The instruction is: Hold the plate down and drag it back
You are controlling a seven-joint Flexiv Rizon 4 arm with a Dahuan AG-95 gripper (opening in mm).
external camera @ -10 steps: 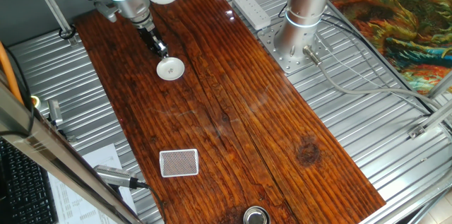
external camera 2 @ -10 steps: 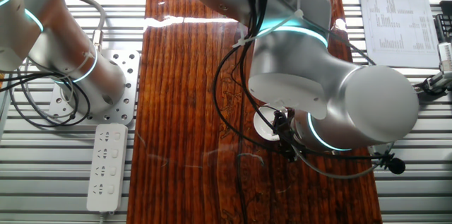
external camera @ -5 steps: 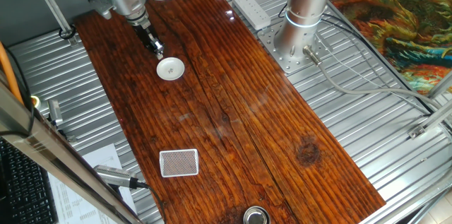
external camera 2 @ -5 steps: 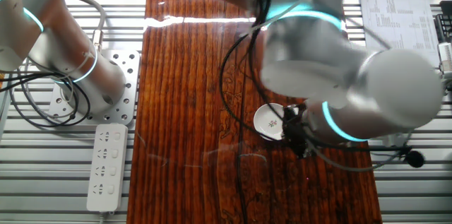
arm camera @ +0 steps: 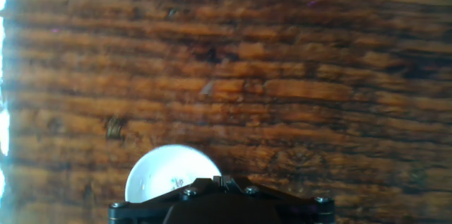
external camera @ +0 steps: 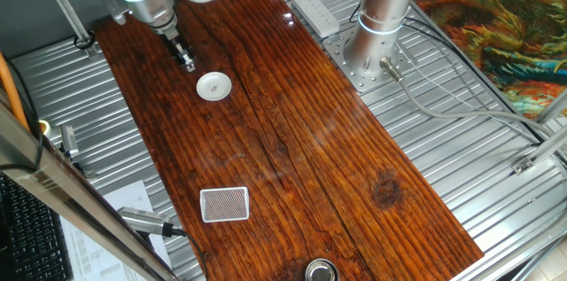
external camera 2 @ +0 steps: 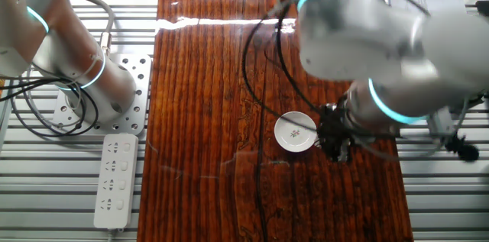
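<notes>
Gripper (external camera: 187, 65) fingers are hanging just beside the plate (external camera: 213, 87), clear of its rim and holding nothing; the jaws are closed. Silver arm links with glowing teal rings are reaching over the wooden table (external camera: 301, 157) above the gripper (external camera 2: 336, 146). In the hand view the plate (arm camera: 171, 172) is peeking out from behind the dark gripper body at the bottom edge, with bare wood grain filling everything beyond it.

The plate (external camera 2: 295, 132), small, round and white with a tiny dark mark at its centre, is lying flat on the table near the end where the arm is working. Well away from the plate, toward the table's other end, a white card (external camera: 224, 204) with a fine grid is lying flat, and farther still from the plate a shiny metal cup (external camera: 322, 271) is standing at the table's edge. Off the table, across from the plate, a white power strip (external camera 2: 115, 180) is lying on the ribbed metal bench beside a second arm's base (external camera 2: 114, 93).
</notes>
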